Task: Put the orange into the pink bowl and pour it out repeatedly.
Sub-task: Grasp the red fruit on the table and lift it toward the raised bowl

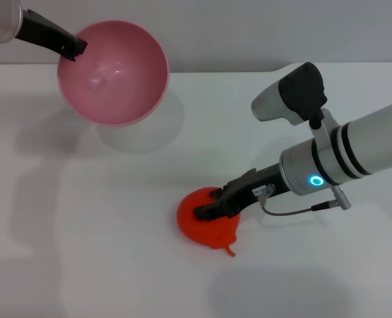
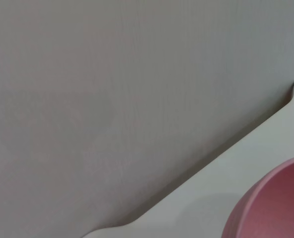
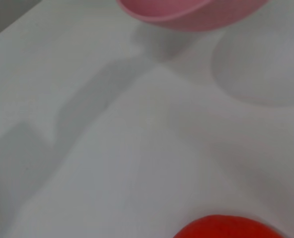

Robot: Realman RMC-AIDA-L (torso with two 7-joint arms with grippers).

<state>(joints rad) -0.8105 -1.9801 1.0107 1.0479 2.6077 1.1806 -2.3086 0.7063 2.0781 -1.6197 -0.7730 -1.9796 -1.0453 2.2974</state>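
We begin with the white table, which fills nearly the whole head view, with a grey wall beyond its far edge. On it, or rather above it, the largest item is the pink bowl, held up at the far left and tilted so that its empty mouth faces us; its shadow falls on the table just below and to the right of it. Our left gripper grips the bowl's far-left rim, jaws clamped on that rim, and in the left wrist view only a slice of the bowl shows.

Next comes our right arm, reaching in from the right. Its right gripper sits on the orange, which rests on the table near the middle, towards the near side. The dark fingers lie across the top of the fruit; whether they have closed on it we cannot tell.

The relation that matters: the bowl lies far and to the left of the orange, well apart, and the right arm is plainly the nearer one to the fruit. We judge the fruit must be lifted far-left towards the bowl's open mouth. The orange has no long axis to speak of; its small stem points to the near side.
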